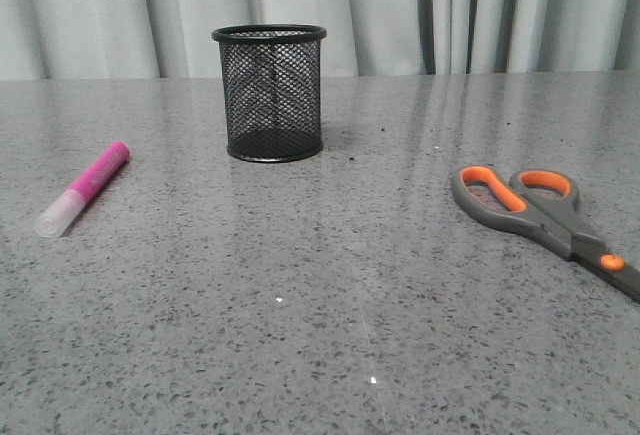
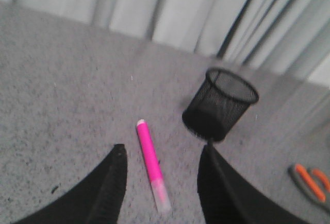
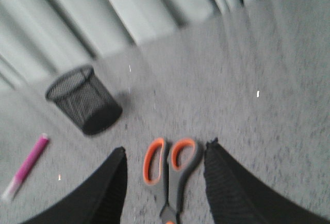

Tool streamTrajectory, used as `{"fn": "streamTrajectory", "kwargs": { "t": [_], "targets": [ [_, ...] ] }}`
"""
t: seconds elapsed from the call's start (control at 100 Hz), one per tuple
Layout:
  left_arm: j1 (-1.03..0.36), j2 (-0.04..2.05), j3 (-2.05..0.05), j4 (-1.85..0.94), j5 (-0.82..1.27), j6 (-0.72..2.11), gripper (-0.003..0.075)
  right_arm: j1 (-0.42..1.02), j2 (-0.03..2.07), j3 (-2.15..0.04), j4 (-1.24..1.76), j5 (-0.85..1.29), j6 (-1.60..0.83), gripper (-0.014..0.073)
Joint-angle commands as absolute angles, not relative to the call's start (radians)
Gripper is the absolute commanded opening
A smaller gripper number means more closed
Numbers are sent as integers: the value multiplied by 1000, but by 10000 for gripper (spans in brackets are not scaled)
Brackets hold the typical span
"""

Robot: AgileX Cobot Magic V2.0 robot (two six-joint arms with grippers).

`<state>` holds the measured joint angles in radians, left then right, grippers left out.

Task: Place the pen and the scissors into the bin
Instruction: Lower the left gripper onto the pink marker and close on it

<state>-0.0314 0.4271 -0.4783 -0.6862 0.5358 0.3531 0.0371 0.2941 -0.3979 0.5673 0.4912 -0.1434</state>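
The pink pen (image 1: 86, 187) lies flat on the grey table at the left, whitish cap toward the front. The scissors (image 1: 545, 213) lie flat at the right, orange-lined loops toward the middle. The black mesh bin (image 1: 270, 92) stands upright at the back centre and looks empty. Neither gripper shows in the front view. In the left wrist view my left gripper (image 2: 162, 152) is open above the pen (image 2: 151, 163), which lies between its fingers. In the right wrist view my right gripper (image 3: 165, 154) is open above the scissors (image 3: 170, 175), the loops between its fingers.
Grey curtains (image 1: 400, 10) hang behind the table's far edge. The speckled tabletop (image 1: 320, 335) stretches toward the front. The bin also shows in the left wrist view (image 2: 220, 102) and the right wrist view (image 3: 83, 99).
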Motion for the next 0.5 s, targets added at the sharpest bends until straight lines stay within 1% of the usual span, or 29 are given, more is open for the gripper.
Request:
{"fn": "streamTrajectory", "kwargs": {
  "t": [0.0,0.11,0.21,0.36,0.49],
  "targets": [
    [-51,570,-591,-648,585,358,303,31,413,-493,566,513,-166,316],
    [-83,705,-680,-630,647,356,302,31,503,-568,566,587,-169,316],
    [-102,827,-764,-553,714,283,279,31,550,-615,566,623,-173,316],
    [-153,1021,-909,-392,817,154,274,31,558,-636,566,616,-173,316],
    [-199,1183,-1057,-319,943,90,274,31,558,-636,566,616,-173,316]
  ]
}}
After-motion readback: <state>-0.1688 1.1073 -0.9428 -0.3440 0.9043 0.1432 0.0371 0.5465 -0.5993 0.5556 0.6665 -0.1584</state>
